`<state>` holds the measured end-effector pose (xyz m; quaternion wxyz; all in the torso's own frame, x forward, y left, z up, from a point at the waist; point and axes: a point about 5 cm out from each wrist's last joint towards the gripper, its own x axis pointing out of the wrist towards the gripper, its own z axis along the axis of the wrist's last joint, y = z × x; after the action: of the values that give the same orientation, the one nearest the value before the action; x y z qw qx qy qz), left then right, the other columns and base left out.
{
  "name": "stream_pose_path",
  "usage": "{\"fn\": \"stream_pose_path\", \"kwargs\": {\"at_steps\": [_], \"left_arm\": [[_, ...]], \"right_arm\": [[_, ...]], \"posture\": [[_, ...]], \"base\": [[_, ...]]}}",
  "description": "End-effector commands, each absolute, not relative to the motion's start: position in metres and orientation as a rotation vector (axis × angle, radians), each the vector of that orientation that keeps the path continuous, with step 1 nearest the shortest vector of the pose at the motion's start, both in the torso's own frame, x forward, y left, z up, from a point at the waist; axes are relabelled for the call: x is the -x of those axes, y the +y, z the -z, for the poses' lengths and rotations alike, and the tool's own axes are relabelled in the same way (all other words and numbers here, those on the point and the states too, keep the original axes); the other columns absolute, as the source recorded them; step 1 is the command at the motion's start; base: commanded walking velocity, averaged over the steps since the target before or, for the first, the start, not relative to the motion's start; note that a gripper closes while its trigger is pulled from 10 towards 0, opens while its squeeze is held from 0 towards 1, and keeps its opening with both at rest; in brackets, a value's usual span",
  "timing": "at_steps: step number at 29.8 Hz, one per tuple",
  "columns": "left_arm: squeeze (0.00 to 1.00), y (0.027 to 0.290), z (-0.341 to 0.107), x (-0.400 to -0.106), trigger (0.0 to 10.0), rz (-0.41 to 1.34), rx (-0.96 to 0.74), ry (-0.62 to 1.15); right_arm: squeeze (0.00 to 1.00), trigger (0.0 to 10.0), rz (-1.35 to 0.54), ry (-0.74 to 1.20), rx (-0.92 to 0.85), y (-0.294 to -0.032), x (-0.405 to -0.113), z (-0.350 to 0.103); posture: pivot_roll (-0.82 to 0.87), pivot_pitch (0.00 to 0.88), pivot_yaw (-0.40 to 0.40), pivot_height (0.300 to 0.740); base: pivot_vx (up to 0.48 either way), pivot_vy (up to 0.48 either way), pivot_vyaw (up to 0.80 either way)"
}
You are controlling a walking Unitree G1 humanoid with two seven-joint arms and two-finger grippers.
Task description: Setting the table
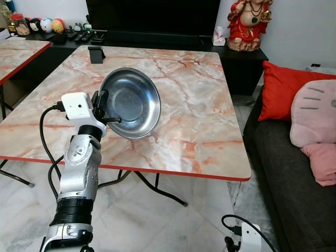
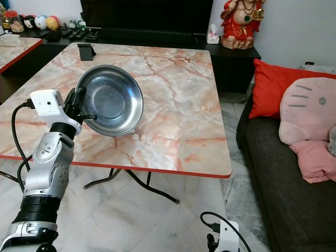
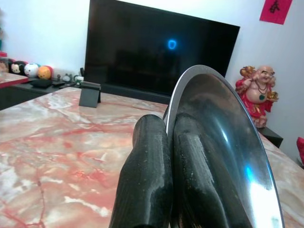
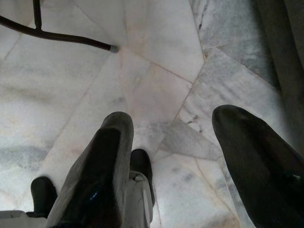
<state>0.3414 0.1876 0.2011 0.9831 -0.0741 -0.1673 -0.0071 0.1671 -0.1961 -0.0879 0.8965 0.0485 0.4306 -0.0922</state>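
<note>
A round steel bowl is held tilted on edge over the near left part of the marble table, its hollow facing me. My left gripper is shut on its left rim; the two black fingers pinch the rim between them. The bowl's lower edge hangs clear of the tabletop. My right arm hangs idle low at my right side, its gripper open above the tiled floor.
A small black stand sits at the table's far left. Behind it is a dark TV unit with a red statue. A sofa with a red cushion and a pink plush lies to the right. A second table stands at left.
</note>
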Motion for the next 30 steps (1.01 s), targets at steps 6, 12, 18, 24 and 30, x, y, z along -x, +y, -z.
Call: {"fn": "stream_pose_path", "kwargs": {"at_steps": [6, 12, 18, 24, 30], "left_arm": [[0.00, 0.1865, -0.2224, -0.3419, 10.0, 0.017, 0.153, -0.421], [0.00, 0.1863, -0.2235, -0.3424, 10.0, 0.014, 0.155, -0.426], [0.00, 0.1861, -0.2250, -0.3426, 10.0, 0.012, 0.159, -0.432], [0.00, 0.1846, -0.2249, -0.3429, 10.0, 0.015, 0.158, -0.430], [0.00, 0.1845, -0.2244, -0.3427, 10.0, 0.017, 0.150, -0.428]], "right_arm": [[0.00, 10.0, 0.195, 0.910, -0.104, -0.2002, -0.1650, 0.0887], [0.00, 10.0, 0.197, 0.902, -0.101, -0.2007, -0.1666, 0.0878], [0.00, 10.0, 0.197, 0.901, -0.099, -0.1999, -0.1677, 0.0875], [0.00, 10.0, 0.190, 0.899, -0.101, -0.1988, -0.1684, 0.0873], [0.00, 10.0, 0.191, 0.899, -0.101, -0.1995, -0.1678, 0.0874]], "posture": [[0.05, 0.000, -0.043, 0.740], [0.04, 0.000, -0.043, 0.740], [0.04, 0.000, -0.043, 0.740], [0.04, 0.000, -0.045, 0.740], [0.04, 0.000, -0.045, 0.740]], "base": [[0.000, 0.000, -0.45], [0.000, 0.000, 0.00], [0.000, 0.000, 0.00], [0.162, 0.000, 0.00], [0.252, 0.000, 0.00]]}}
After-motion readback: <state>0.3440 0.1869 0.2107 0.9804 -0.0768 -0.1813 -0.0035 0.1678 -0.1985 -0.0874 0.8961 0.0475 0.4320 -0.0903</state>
